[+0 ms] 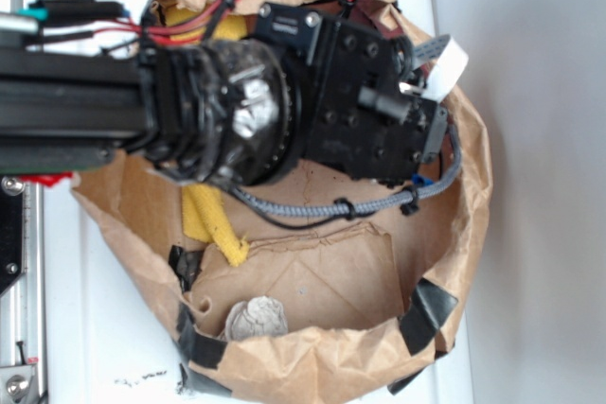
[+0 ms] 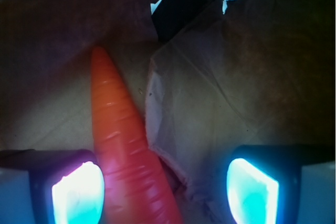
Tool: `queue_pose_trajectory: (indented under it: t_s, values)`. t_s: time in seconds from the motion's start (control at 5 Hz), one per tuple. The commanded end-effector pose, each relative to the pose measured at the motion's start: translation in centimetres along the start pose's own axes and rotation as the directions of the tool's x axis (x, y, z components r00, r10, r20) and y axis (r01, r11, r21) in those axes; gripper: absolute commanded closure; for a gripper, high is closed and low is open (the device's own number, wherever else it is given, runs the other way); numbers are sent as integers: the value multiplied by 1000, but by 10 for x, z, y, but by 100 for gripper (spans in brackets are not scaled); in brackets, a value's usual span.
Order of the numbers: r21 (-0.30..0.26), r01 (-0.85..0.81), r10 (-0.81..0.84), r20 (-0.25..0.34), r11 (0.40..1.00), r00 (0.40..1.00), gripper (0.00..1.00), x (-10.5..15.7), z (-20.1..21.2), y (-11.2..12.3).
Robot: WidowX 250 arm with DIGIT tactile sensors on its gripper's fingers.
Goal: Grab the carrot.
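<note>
Inside, gripper spread wide, empty, carrot beside its left finger, bag wall close.

A brown paper bag with its rim rolled down sits on a white surface. Strips of black tape patch the rim along the near edge. Inside, a yellow cloth lies crumpled against the left wall. A small ball of foil rests on the bag's creased floor near the front. A grey wall fills the right side. In the wrist view, dim wrinkled paper fills the frame.
</note>
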State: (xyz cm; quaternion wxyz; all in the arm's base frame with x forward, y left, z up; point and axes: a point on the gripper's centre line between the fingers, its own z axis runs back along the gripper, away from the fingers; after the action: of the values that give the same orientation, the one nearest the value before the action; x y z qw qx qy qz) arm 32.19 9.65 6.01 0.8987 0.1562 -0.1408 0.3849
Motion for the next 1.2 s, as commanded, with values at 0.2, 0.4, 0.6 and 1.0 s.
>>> queue_pose_trajectory:
  t_s: [0.2,0.4,0.6,1.0]
  values:
    - [-30,-31,33,39,999,999,0,14,17,7]
    - [-51,43,-41,49,998,998,0,-16,19,12]
    - [7,52,-52,39,999,998,100,-31,2,9]
    - [12,13,-14,71,1000,997,100,-9,-14,-5]
